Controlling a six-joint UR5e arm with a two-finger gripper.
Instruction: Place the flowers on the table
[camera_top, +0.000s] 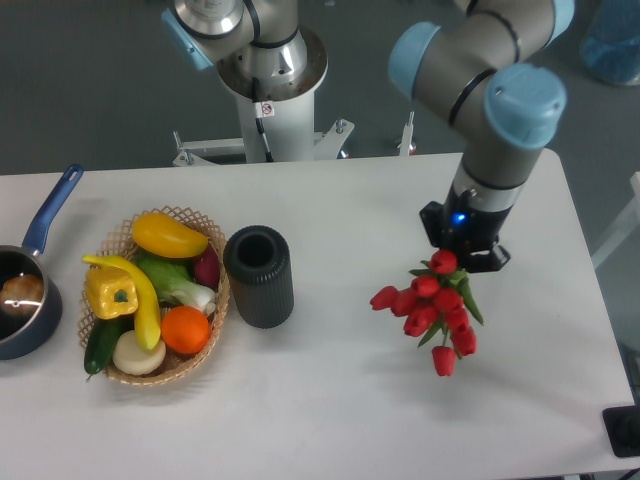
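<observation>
The flowers (432, 305) are a bunch of red tulips with a few green leaves showing. They hang right under my gripper (462, 250) over the right part of the white table (350, 400). The blooms point toward the camera and down. The stems run up under the gripper and are hidden. The fingers are hidden behind the gripper body and the blooms, so I cannot see how they stand. I cannot tell whether the bunch touches the tabletop. The dark ribbed vase (259, 275) stands upright and empty in the table's middle, well left of the flowers.
A wicker basket (205, 228) of produce stands left of the vase. A blue saucepan (28, 290) sits at the left edge. The arm's base (268, 90) stands behind the table. A black object (622, 432) is at the lower right corner.
</observation>
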